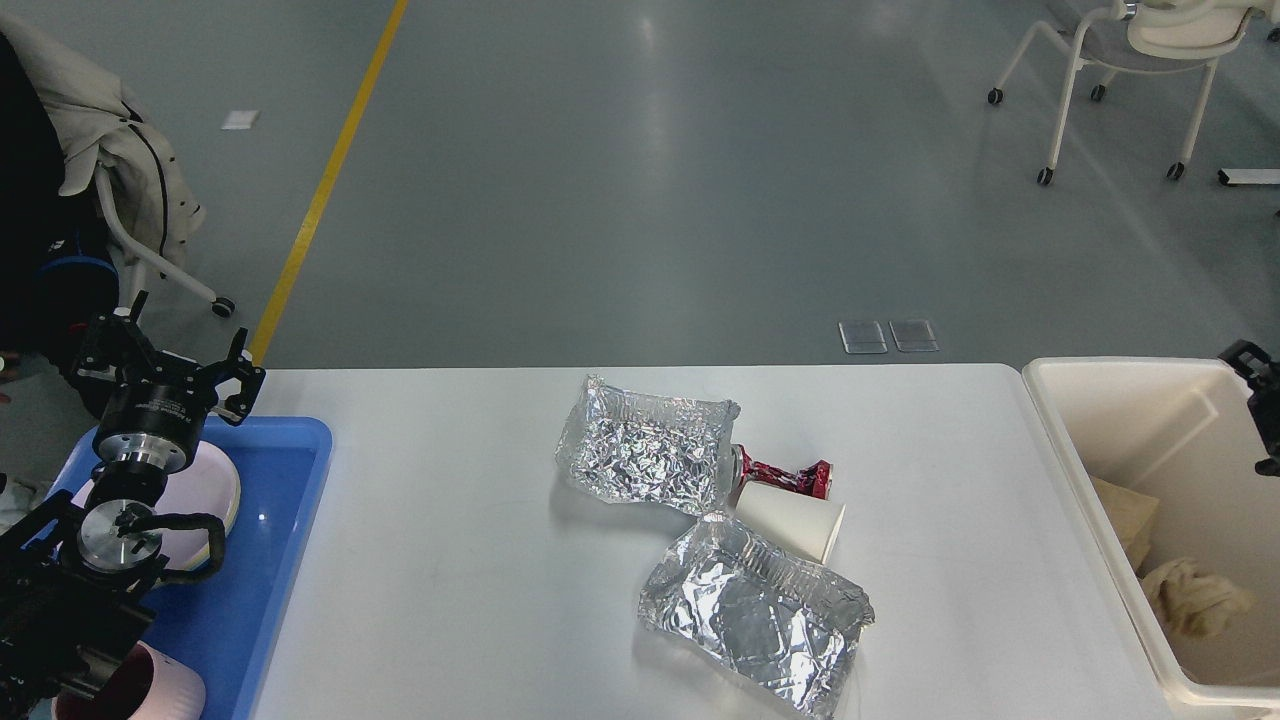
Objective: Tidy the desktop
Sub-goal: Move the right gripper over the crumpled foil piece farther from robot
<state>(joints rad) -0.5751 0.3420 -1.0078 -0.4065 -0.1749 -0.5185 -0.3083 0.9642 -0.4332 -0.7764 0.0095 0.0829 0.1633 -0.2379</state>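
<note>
Seen from the robot's head, a wide white desktop [450,560] fills the lower half of the view, with grey floor beyond it; at far left a blue tray [285,560] sits against the desktop's left edge, holding a pale plate [215,490] and, nearer the bottom corner, a pink cup [165,690]; the black left arm rises from the bottom left corner over this tray, its silver wrist joints stacked upward, ending in the left gripper [170,365], fingers spread apart and holding nothing, poised above the tray's far end; in the middle of the desktop lies a crumpled foil container [645,455], with a crushed red can [790,477] just beside its right edge; a white paper cup [795,520] lies on its side touching the can; a second foil container [755,615] lies in front, against the cup; at far right a cream bin [1100,520] stands beside the desktop, with crumpled paper [1195,595] inside; only a dark tip of the right gripper [1262,405] shows at the right edge above the bin, and whether it is spread or closed cannot be told.
</note>
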